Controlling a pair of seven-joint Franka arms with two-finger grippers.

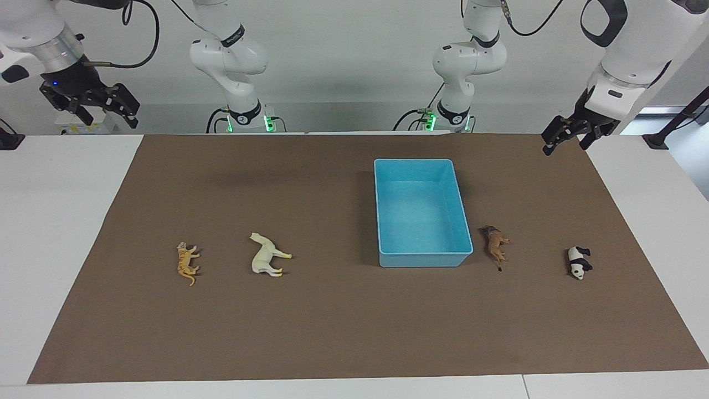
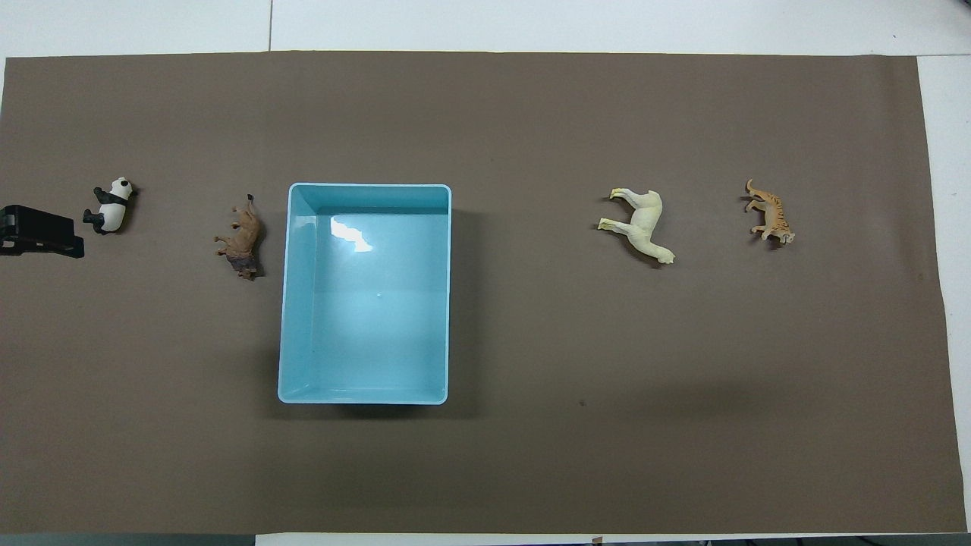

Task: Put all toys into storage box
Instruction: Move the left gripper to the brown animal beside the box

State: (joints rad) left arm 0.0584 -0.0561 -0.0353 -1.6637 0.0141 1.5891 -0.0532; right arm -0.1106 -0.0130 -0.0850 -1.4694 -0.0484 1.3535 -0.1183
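Note:
The light blue storage box [image 1: 424,259] [image 2: 363,395] stands empty on the brown mat. The brown lion [image 1: 495,244] [image 2: 243,243] lies beside it toward the left arm's end, and the panda [image 1: 578,262] [image 2: 112,205] lies further that way. The cream-white horse [image 1: 266,255] [image 2: 643,224] and the orange tiger [image 1: 187,261] [image 2: 769,214] lie toward the right arm's end. My left gripper [image 1: 566,145] [image 2: 42,231] is open and empty, raised over the mat's corner by the panda's end. My right gripper [image 1: 105,113] is open and empty, raised over the table's edge at its own end.
The brown mat [image 1: 354,332] [image 2: 531,470] covers most of the white table [image 1: 61,233]. Both arm bases stand at the table's edge nearest the robots.

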